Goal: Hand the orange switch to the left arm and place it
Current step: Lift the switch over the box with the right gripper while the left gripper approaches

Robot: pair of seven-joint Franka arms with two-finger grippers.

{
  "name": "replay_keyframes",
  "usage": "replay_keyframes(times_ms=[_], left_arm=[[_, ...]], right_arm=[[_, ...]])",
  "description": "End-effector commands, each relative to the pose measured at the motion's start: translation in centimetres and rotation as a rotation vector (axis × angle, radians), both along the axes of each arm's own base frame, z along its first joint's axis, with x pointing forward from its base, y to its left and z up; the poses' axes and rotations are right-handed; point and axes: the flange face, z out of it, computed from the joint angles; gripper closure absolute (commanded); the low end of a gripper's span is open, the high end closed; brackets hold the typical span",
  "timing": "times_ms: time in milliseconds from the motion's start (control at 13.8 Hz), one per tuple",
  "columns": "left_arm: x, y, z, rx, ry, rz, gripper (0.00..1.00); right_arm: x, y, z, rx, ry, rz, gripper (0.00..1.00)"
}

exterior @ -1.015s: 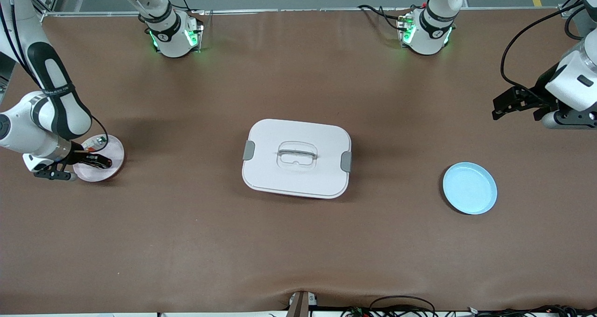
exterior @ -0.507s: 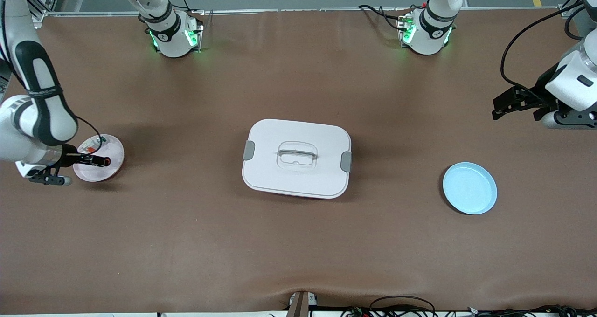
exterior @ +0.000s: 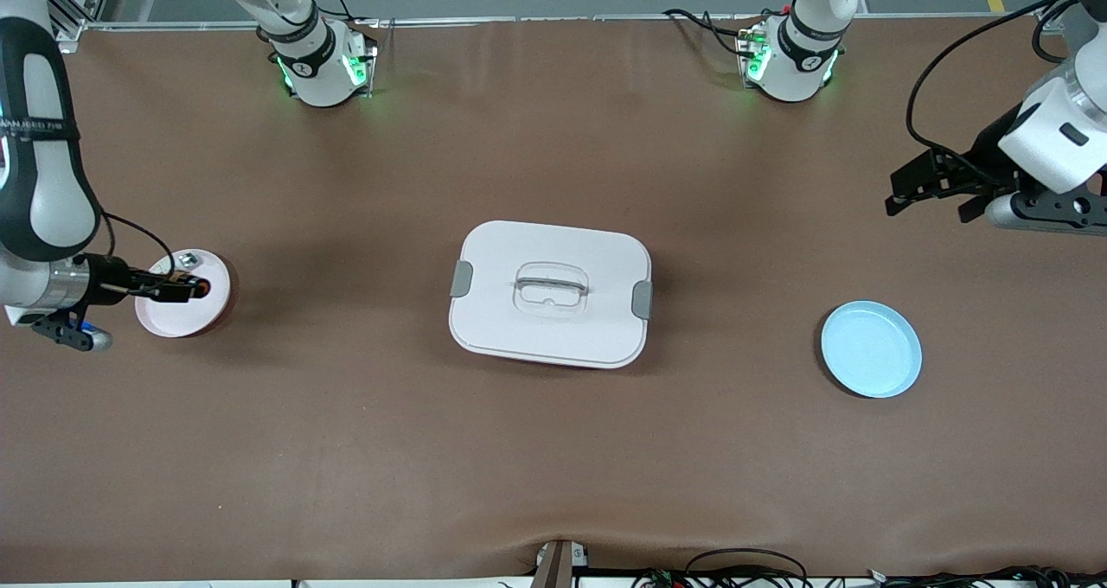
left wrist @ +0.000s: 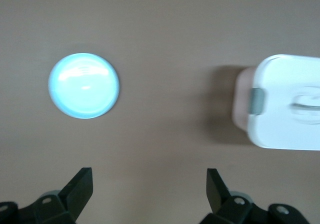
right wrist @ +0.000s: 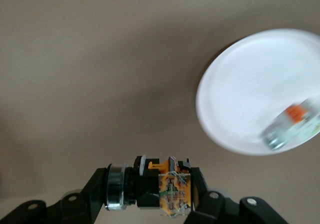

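Note:
My right gripper [exterior: 192, 290] is shut on the orange switch [exterior: 197, 289] and holds it above the pink plate [exterior: 177, 316] at the right arm's end of the table. In the right wrist view the switch [right wrist: 155, 183] is clamped between the fingers, a black body with a silver ring and an orange block. My left gripper [exterior: 901, 194] is open and empty, up in the air over bare table at the left arm's end; its view shows the spread fingers [left wrist: 80, 186]. The white box [exterior: 550, 292] sits in the middle of the table, also in the left wrist view [left wrist: 287, 101].
A small silver-white part with a red bit [right wrist: 291, 125] lies on the pink plate [right wrist: 250, 84]. A blue plate [exterior: 871, 348] sits near the left arm's end, nearer the front camera than the left gripper; it shows in the left wrist view [left wrist: 83, 85]. Bare brown table lies between plates and box.
My right gripper has risen off the pink plate with the switch in it. My left gripper has shifted a little toward the box.

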Motion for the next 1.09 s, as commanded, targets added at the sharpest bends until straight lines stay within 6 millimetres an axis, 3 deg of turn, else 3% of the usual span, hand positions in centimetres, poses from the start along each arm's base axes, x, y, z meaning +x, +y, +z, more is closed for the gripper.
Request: replay_keyframes(times_ms=[0, 290, 580, 797, 1015], left_arm=[[-0.4, -0.7, 1.0, -0.145, 0.028, -0.015, 0.0], [-0.8, -3.7, 2.1, -0.364, 0.049, -0.026, 0.0], [-0.2, -8.5, 2.5, -0.559, 0.034, -0.038, 0.0], [0.9, -13.0, 1.5, -0.66, 0.009, -0.032, 0.0], [1.6, -16.1, 0.8, -0.728, 0.005, 0.033, 0.0]], right_arm=[[-0.4, 2.7, 3.0, 0.044, 0.046, -0.096, 1.0], [0.2, 7.2, 6.6, 0.074, 0.088, -0.194, 1.0], [1.5, 15.4, 12.3, 0.04, 0.144, -0.341, 1.0], [1.7, 22.1, 15.1, 0.044, 0.179, -0.448, 1.0], [1.4, 27.7, 17.5, 0.049, 0.198, -0.512, 1.0]])
